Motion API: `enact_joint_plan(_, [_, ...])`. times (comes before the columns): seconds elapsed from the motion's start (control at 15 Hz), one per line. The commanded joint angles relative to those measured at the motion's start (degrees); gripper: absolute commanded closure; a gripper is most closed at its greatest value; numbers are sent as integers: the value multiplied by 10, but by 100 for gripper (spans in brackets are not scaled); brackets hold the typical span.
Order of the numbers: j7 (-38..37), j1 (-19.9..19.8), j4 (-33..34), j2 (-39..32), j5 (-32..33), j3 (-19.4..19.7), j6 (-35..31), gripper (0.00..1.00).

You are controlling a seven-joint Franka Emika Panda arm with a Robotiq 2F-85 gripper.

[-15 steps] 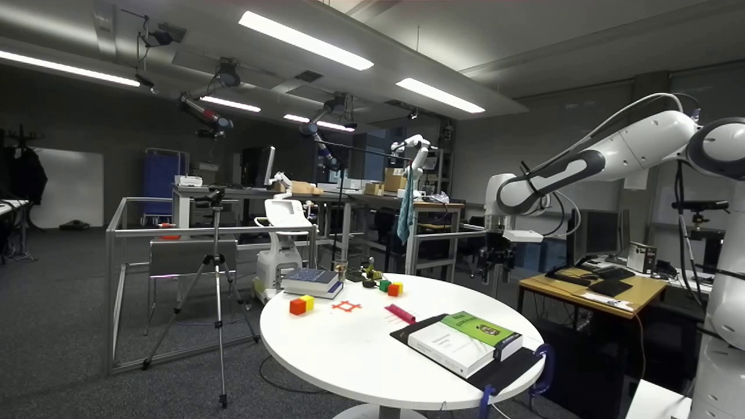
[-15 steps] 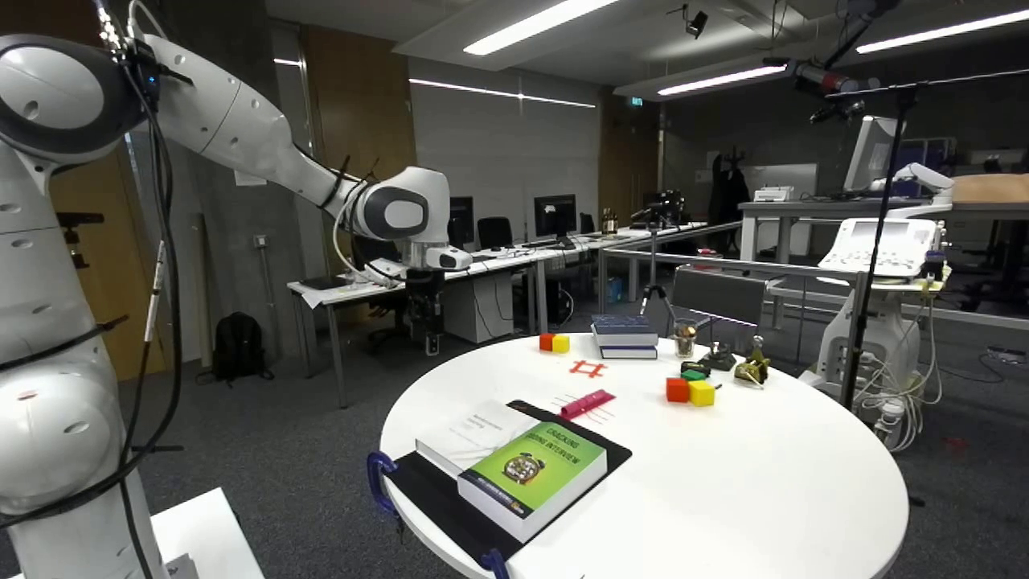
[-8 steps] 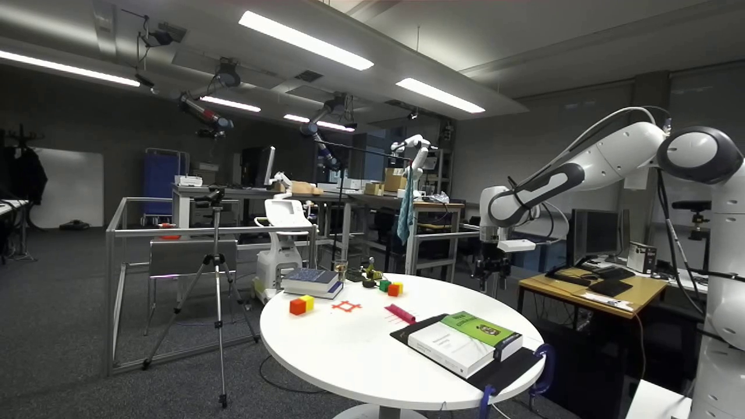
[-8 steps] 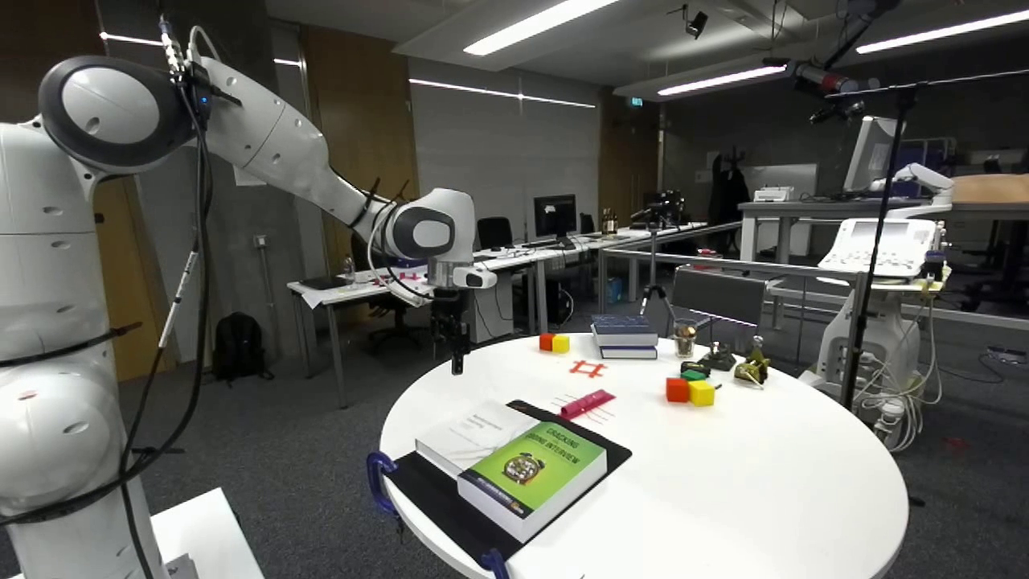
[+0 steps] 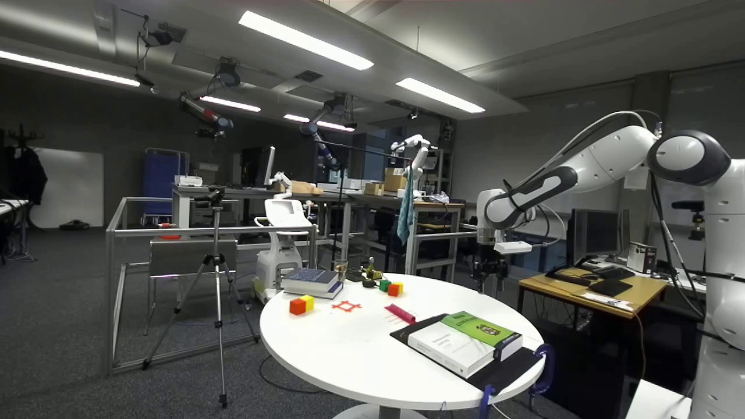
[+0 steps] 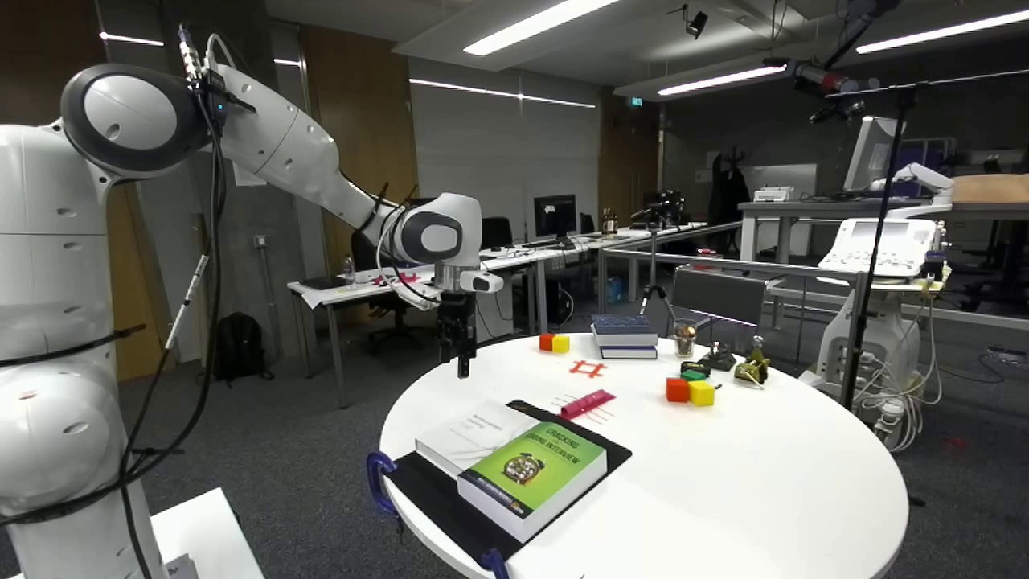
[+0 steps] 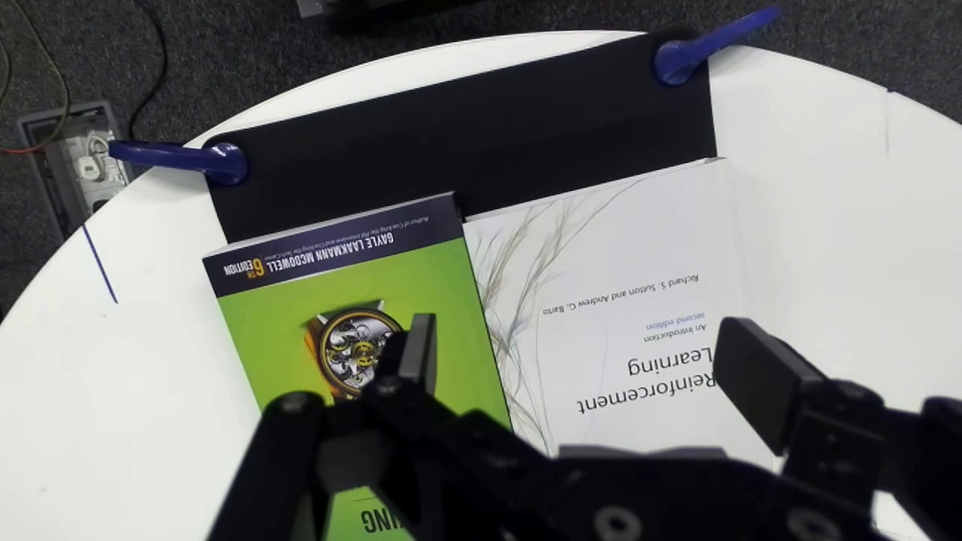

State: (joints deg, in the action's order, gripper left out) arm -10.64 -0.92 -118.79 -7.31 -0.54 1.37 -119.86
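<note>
My pincer [image 7: 579, 368] is spread wide with nothing in it, two books lower down
Wrist view: the white book [image 7: 601, 297] shows mid-frame, mostly through the gap between my fingers, and the green book [image 7: 353, 289] is left of centre, partly hidden behind a finger. Not touching either btw. They're side by side on a black mat [image 7: 466, 143], blue clamps [image 7: 214, 161] on it at upper left and upper right. In an exterior view there's a pink strip [image 6: 587, 404] beside the mat, lower middle.
</note>
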Motion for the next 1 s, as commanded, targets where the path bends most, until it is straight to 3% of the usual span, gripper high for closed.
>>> enact_joint_plan(0.0, [0, 1, 1, 0, 0, 1, 1, 0])
enact_joint_plan(0.93, [51, 8, -4, -45, -8, -11, -41, 0])
